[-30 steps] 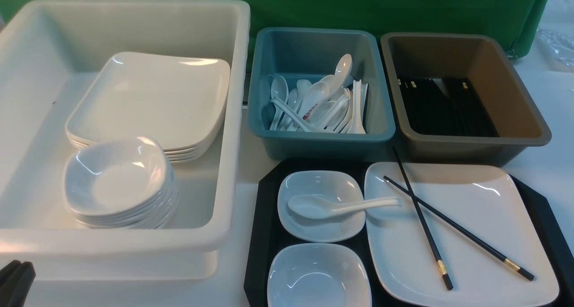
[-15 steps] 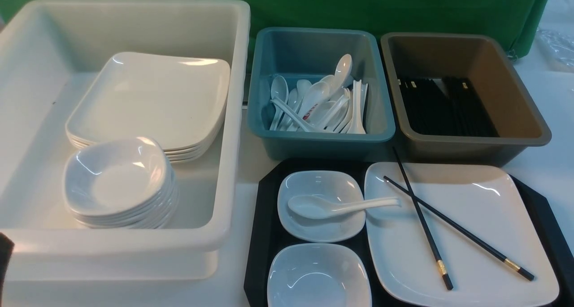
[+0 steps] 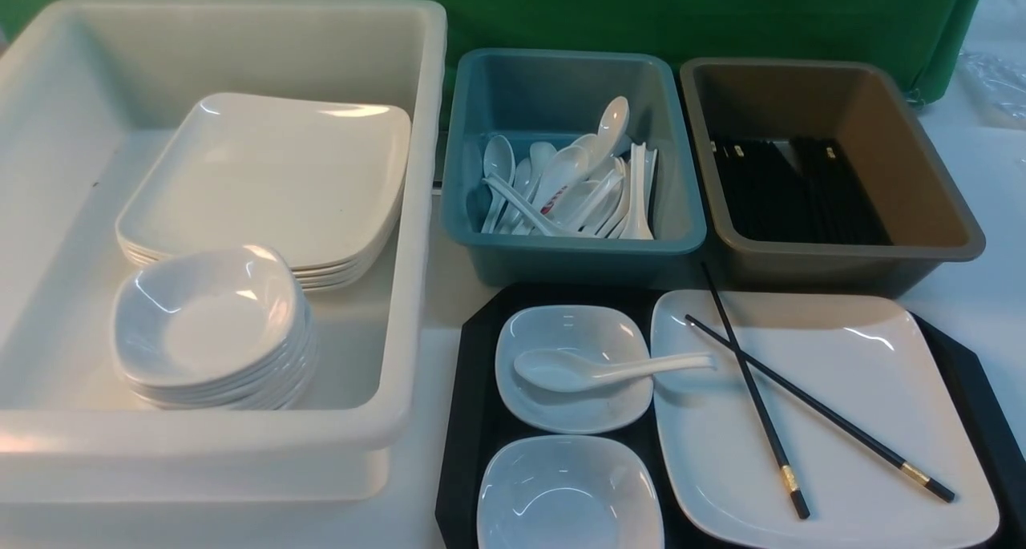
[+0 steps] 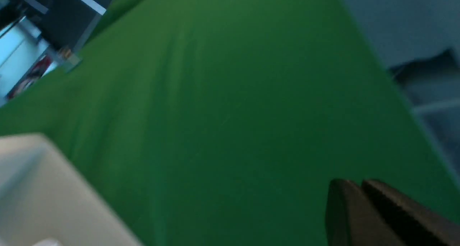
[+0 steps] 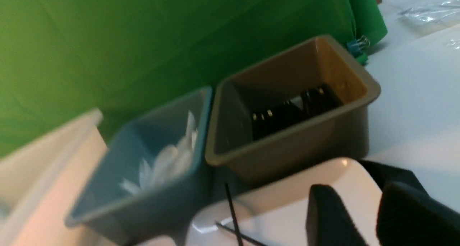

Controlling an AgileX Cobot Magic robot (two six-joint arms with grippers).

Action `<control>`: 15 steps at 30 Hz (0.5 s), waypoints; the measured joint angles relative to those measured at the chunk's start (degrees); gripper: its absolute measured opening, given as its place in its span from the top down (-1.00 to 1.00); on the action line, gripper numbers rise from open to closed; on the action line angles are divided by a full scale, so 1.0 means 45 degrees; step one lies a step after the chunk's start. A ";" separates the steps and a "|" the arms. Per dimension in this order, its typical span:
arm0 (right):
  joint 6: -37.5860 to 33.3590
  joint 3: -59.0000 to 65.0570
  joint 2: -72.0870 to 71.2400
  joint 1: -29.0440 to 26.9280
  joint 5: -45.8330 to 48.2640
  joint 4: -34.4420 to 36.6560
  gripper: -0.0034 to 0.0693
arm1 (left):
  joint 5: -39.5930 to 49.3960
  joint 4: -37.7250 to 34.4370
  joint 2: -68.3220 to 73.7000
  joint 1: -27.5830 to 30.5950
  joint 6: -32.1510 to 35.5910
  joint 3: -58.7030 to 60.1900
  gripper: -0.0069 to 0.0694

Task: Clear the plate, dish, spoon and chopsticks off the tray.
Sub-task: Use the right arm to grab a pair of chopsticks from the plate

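The chopsticks [image 3: 758, 405] are lying crossed on the plate [image 3: 866, 453], at 3 o'clock on the tray [image 3: 469, 421]. The right end effector [image 5: 359, 192] is being held spread and empty, the left end effector [image 4: 359, 183] pressed together. A pinch at their crossing is being judged soundest.

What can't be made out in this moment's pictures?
- Front view: neither arm shows; the bottom edge cuts off the near dish and the tray.
- Front view: the black sticks in the brown bin merge, too dark to count.
- Left wrist view: blurred; only green cloth, a white bin corner and the shut left gripper.
- Right wrist view: the open right gripper and the edge hide most of the plate.
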 joint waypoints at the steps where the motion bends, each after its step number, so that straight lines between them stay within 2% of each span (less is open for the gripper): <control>1: 0.0444 0.0000 0.0000 0.0000 -0.0354 0.0042 0.22 | -0.0029 0.0351 -0.0012 0.0000 -0.0305 -0.0350 0.78; 4: 0.0845 0.0000 0.0000 0.0000 -0.0904 0.0083 0.22 | 0.0698 0.1140 -0.0024 0.0000 -0.0637 -0.1775 0.78; 9: 0.1784 -0.0030 0.0000 0.0017 -0.2264 0.0092 0.23 | 0.4502 0.3006 0.1231 0.0000 -0.0816 -0.5258 0.78; 11: 0.1984 -0.0661 -0.0005 0.0204 -0.1230 -0.0269 0.34 | 0.6608 0.3415 0.2314 0.0000 -0.0686 -0.6760 0.78; 12: 0.1876 -0.1504 0.0161 0.0395 -0.0078 -0.0700 0.46 | 0.7600 0.3504 0.2893 0.0000 -0.0406 -0.7390 0.78; 13: 0.1826 -0.1674 0.0210 0.0430 0.0121 -0.0875 0.48 | 0.8008 0.3534 0.3144 0.0000 -0.0259 -0.7629 0.78; 15: 0.1211 -0.3355 0.0949 0.0795 0.2151 -0.1490 0.69 | 0.9841 0.3534 0.4324 0.0000 0.0514 -0.8628 0.78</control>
